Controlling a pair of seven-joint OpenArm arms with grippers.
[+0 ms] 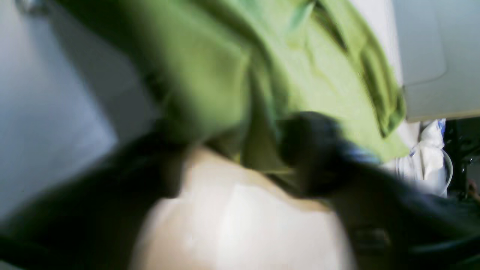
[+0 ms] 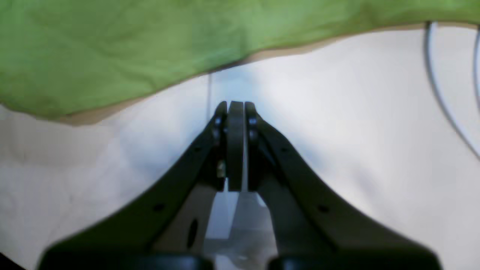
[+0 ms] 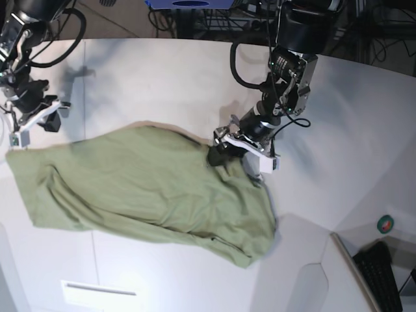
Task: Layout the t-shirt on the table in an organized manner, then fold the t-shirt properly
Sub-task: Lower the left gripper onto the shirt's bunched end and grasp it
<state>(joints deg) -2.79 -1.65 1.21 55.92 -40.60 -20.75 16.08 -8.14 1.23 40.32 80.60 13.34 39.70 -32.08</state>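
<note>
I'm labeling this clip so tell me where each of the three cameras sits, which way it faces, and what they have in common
Left wrist: on the left arm, close over the t-shirt; left gripper shows blurred at the cloth.
Right wrist: on the right arm, looking along the shut right gripper over the table toward the shirt's edge.
Base: high overhead, looking down on both arms, shirt and table.
Shared: all three show the t-shirt.

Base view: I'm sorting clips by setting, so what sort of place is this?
Most likely a robotics lab or workshop, not a home. Two arms work a t-shirt on a large white table, loose cables crowd the far edge, and a keyboard sits at the corner.
</note>
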